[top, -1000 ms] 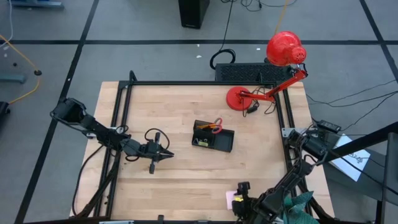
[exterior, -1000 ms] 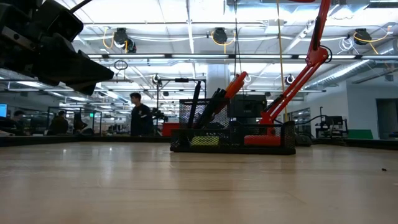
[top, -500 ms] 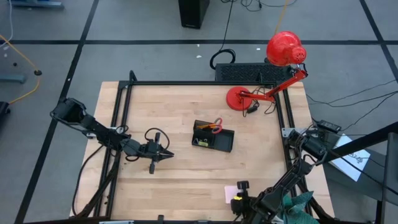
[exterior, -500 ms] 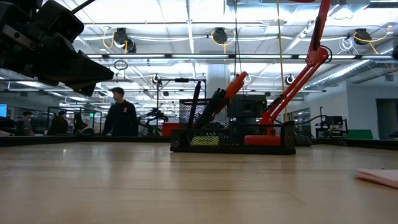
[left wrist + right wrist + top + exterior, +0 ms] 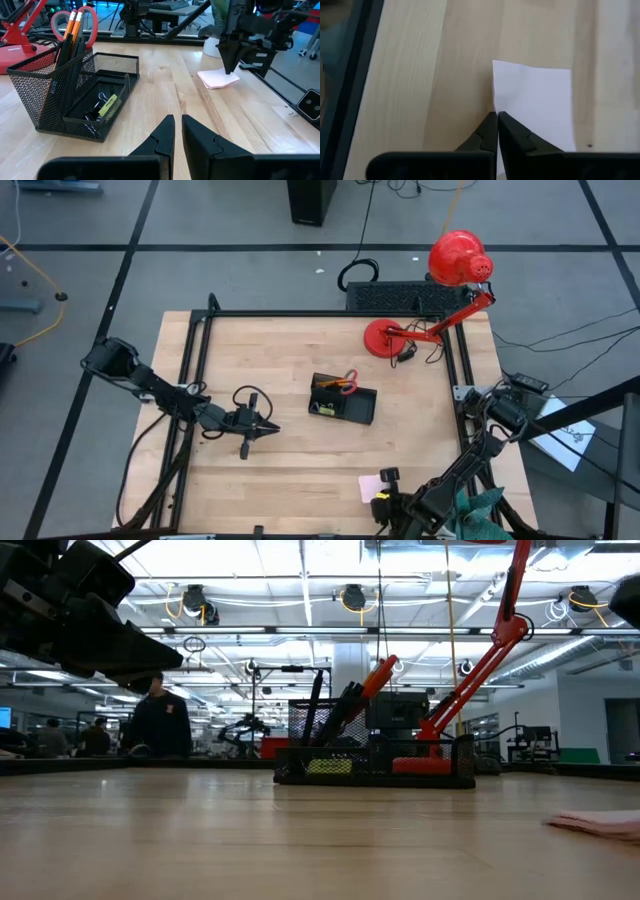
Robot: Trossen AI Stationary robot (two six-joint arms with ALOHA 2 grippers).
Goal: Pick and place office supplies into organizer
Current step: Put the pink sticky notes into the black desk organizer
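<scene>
While the pale pink sticky-note pad [image 5: 369, 487] lies flat on the table [image 5: 300, 470] near its front edge, you can see the right gripper [image 5: 229, 70] standing at the pad's edge with its fingers pressed together; whether they pinch the pad you cannot tell. The organizer [image 5: 342, 400] sits well apart, near the table's middle (it holds red-handled scissors [image 5: 72, 20], orange pencils [image 5: 71, 24], black clips and a yellow-green piece [image 5: 106, 106]). Your left gripper [image 5: 268, 430] hovers left of the organizer, almost closed and empty. A red desk lamp [image 5: 440, 290] stands at the far right corner.
</scene>
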